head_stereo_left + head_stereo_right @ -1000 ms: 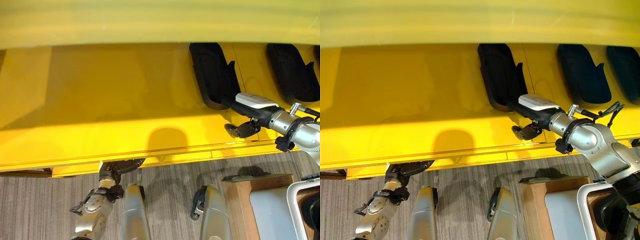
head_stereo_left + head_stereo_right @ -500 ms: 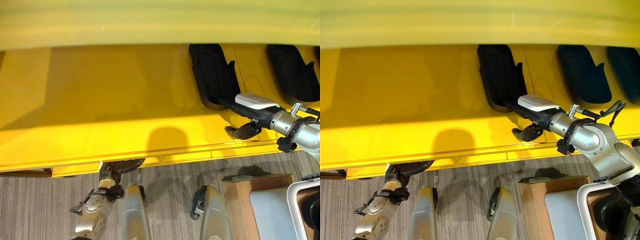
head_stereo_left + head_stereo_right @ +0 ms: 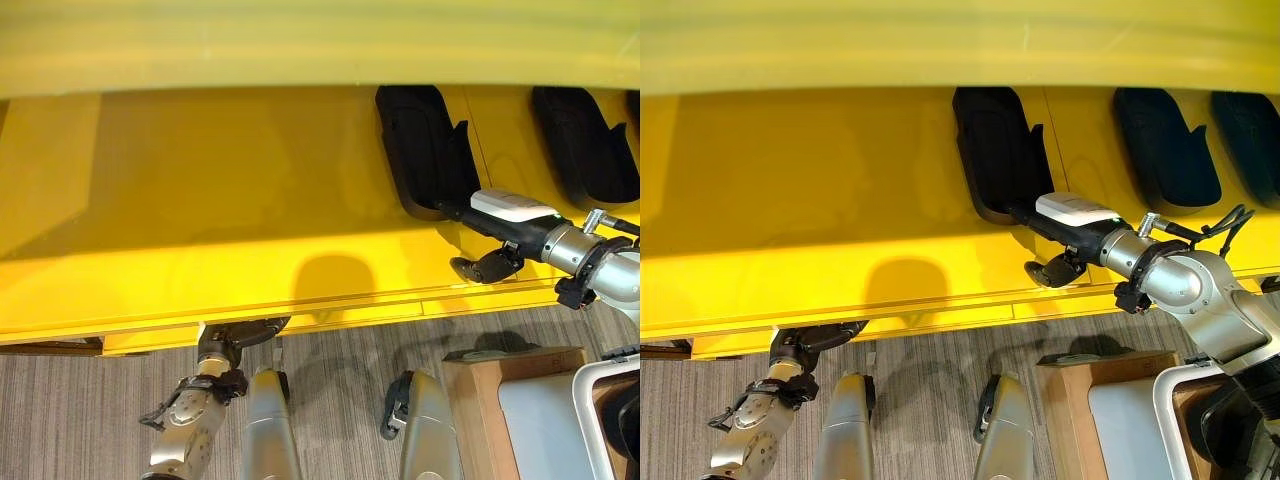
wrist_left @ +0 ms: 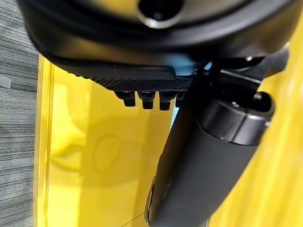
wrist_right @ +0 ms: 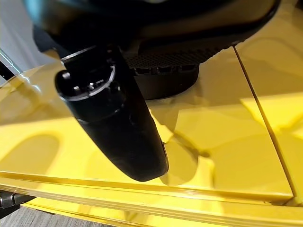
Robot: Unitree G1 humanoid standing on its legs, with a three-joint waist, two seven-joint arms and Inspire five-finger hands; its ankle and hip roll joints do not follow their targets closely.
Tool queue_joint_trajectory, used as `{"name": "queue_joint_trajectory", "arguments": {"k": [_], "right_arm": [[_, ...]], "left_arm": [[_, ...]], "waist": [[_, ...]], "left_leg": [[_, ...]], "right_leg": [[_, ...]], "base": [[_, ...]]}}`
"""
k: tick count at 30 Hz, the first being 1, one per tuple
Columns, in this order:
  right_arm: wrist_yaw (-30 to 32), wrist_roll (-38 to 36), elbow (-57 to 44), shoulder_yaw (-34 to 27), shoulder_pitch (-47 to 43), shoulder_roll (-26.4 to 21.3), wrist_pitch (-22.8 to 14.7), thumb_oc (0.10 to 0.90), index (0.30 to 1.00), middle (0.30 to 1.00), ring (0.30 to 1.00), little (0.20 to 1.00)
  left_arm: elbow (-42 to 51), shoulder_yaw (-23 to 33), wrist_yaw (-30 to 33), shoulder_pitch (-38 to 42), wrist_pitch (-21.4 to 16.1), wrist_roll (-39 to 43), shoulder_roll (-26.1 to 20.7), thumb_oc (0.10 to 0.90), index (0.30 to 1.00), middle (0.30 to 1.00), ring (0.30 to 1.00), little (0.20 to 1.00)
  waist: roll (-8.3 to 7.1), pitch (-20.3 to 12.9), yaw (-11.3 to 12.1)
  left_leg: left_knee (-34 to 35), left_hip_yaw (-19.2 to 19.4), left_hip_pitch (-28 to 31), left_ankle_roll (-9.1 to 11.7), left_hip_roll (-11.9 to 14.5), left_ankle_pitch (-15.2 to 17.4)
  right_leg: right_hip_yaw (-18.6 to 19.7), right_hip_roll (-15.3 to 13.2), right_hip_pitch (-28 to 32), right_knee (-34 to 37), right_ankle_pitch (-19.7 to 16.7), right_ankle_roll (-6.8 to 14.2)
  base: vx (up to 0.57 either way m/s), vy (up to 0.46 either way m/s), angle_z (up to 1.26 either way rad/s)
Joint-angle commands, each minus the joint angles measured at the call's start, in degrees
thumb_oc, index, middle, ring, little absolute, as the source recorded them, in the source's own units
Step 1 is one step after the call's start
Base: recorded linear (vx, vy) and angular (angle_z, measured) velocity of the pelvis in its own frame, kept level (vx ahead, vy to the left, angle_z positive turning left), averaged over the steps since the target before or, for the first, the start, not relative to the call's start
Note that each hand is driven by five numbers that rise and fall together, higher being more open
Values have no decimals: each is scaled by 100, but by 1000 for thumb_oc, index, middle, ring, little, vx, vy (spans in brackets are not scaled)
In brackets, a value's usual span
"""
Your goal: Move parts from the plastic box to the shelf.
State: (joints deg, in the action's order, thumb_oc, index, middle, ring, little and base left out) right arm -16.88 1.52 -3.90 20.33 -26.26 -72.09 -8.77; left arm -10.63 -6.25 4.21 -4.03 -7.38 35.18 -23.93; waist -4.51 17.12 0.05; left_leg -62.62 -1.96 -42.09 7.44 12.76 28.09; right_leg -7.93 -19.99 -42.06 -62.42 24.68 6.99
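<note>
Right hand (image 3: 497,238) edges slightly back from the nearest black part (image 3: 420,150) on the yellow shelf (image 3: 200,220), wrist drifting a little toward the robot's right. Thumb (image 3: 482,267) keeps the same pose over the shelf deck. Fingers stay straight, tips still at the part's near end; contact can't be confirmed. The part itself sits in the same place on the shelf as a second ago.

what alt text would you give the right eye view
The robot's right hand reaches over a glossy yellow shelf, at the near end of a black moulded plastic part; two more black parts lie further right. The left hand sits below the shelf's front edge.
</note>
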Motion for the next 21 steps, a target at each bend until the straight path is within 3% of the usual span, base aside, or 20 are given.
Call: {"name": "queue_joint_trajectory", "arguments": {"k": [1, 21], "right_arm": [[159, -236, -178, -409, 117, -113, -249, 900, 1000, 1000, 1000, 1000], [130, -223, -246, -650, 371, -143, -252, 900, 1000, 1000, 1000, 1000]], "left_arm": [[237, 148, -174, 332, -488, -161, -252, 900, 1000, 1000, 1000, 1000], [237, 161, -191, 366, -478, -186, -254, 900, 1000, 1000, 1000, 1000]], "waist": [[-87, -470, 3], [-104, -471, -26]], "left_leg": [[-19, -61, -213, -292, -182, -6], [10, -56, -229, -288, -170, -31]], "right_leg": [[36, 285, 98, 176, 69, -311], [59, 307, 64, 198, 66, -309]], "base": [[0, 0, 0], [0, 0, 0]]}}
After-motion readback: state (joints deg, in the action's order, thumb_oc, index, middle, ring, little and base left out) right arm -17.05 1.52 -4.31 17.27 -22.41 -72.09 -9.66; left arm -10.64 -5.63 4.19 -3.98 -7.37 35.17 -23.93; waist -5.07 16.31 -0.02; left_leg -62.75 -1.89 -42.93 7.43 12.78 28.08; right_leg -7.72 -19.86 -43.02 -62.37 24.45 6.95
